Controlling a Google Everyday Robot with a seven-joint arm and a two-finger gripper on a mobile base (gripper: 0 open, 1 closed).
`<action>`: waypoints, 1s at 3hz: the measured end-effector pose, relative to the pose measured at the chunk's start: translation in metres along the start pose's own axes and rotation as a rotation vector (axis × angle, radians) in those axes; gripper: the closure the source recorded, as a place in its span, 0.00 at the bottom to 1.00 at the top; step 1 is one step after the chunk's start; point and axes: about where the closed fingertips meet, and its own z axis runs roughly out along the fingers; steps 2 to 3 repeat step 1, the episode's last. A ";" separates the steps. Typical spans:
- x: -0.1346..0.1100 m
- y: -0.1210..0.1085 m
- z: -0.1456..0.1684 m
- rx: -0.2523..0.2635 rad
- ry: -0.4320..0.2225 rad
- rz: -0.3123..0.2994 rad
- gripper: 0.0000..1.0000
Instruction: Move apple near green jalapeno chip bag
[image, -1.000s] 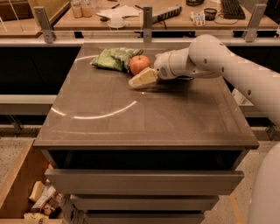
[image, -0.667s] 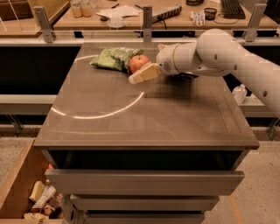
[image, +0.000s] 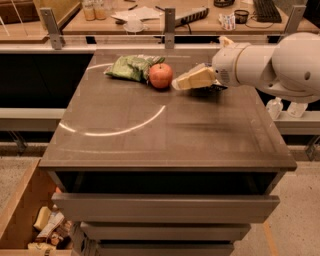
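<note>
Seen from its front edge, a broad grey-brown counter (image: 150, 145) fills most of the room, its top glossy enough to carry a thin curved streak of light (image: 125, 129). Under that edge, pale drawers (image: 165, 207) stand open in steps. Behind the counter runs a long wooden desk (image: 75, 25) cluttered with papers (image: 135, 12), jars (image: 95, 10) and a keyboard (image: 267, 10). Down at the lower left, a wooden bin (image: 17, 210) holds snack packets (image: 47, 227).

From the right, a thick white robot arm (image: 270, 65) reaches across the counter's far side. The green jalapeno chip bag (image: 127, 67) lies crumpled near the far edge, left of centre. The apple (image: 160, 75) sits upright on the counter, against the bag's right end. The cream-coloured gripper (image: 177, 84) points left, low over the counter, its tip just beside the apple; it is open, though I cannot tell exactly how far.
</note>
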 end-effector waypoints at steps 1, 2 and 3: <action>-0.006 -0.023 -0.064 0.269 0.078 -0.066 0.00; -0.006 -0.023 -0.064 0.269 0.078 -0.066 0.00; -0.006 -0.023 -0.064 0.269 0.078 -0.066 0.00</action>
